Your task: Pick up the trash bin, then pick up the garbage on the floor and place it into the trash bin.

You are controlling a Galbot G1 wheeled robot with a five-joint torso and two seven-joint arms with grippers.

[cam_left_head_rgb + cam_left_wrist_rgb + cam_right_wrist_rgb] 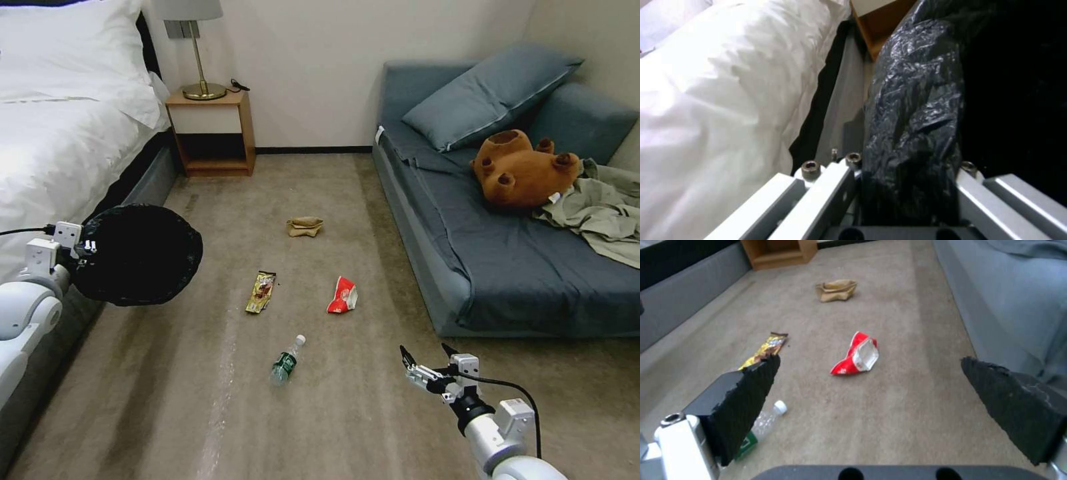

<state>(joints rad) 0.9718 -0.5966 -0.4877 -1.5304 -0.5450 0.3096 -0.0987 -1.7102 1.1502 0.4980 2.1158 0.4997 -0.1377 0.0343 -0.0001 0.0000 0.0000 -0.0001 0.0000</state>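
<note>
My left gripper is shut on the rim of the trash bin, a round bin lined with a glossy black bag, held off the floor beside the bed. The garbage lies on the carpet: a tan paper bag, a gold-brown candy wrapper, a red-and-white snack packet and a small clear bottle with a green label. My right gripper hangs open above the floor, nearer to me than the packet, with nothing between its fingers.
A white bed runs along the left, a wooden nightstand with a lamp stands at the back. A blue-grey sofa on the right carries a pillow, a brown plush bear and grey-green clothes. Carpet lies open between them.
</note>
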